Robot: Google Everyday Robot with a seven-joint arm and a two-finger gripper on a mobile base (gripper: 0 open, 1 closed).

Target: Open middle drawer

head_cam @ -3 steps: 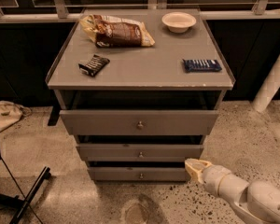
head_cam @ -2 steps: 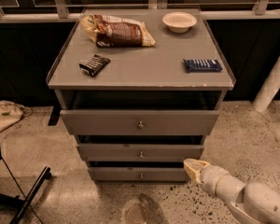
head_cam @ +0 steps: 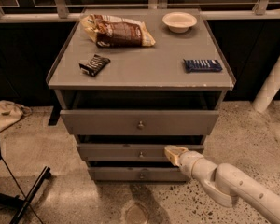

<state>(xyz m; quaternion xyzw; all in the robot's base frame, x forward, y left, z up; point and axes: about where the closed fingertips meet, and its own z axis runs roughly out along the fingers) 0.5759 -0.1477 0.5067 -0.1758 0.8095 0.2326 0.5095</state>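
In the camera view, at about 5 o'clock from the picture's centre, we find the pale, cream-coloured tool (head_cam: 174, 154) at the tip of the white robot arm (head_cam: 224, 185). A second ago it sat lower and further toward 4 o'clock, off the right end of the drawer stack. It has since slid up and left, and it now lies against the right part of the middle drawer (head_cam: 112, 151), the low grey wooden front of medium width. The tool is shut.

The drawer's small round metal knob (head_cam: 141, 154) is at 9 o'clock from the tool, near but apart from it and not grasped. The drawer sits between the taller grey top drawer front (head_cam: 102, 122) at 12 o'clock and the narrowest grey bottom drawer front (head_cam: 116, 174) at 6 o'clock. It has not moved between the pictures.

We judge this to be the approach, with the pull not yet begun. The tool must travel on toward 9 o'clock to reach the knob.

On the grey counter (head_cam: 144, 64) above, the brown crinkled snack bag (head_cam: 117, 31), the white round bowl (head_cam: 179, 21), the black wrapped bar (head_cam: 94, 65) and the dark blue wrapped bar (head_cam: 203, 65) lie as they did.
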